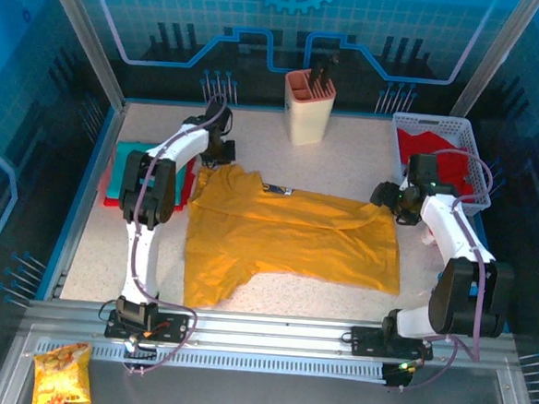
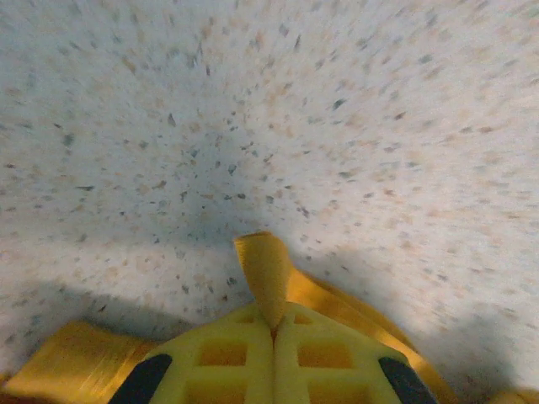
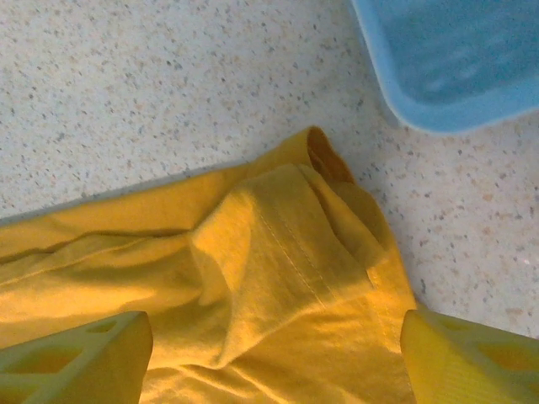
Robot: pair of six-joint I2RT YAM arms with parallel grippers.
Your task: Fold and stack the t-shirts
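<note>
Shut fingers of the left tool [image 2: 274,332] pinch a small fold of the mustard t-shirt [image 1: 291,231] at its far left corner. The rest lies spread and slightly rumpled across the middle of the worktop [image 1: 347,152]. Over the far right corner the right tool [image 3: 274,353] hovers with jaws wide, gripping nothing. A teal t-shirt [image 1: 134,156] lies folded at the left, and red cloth [image 1: 439,154] sits in the basket [image 1: 432,121] at the far right. The fold seems just begun: the right tool should drop and close on its corner, so both can carry the far edge nearward.
</note>
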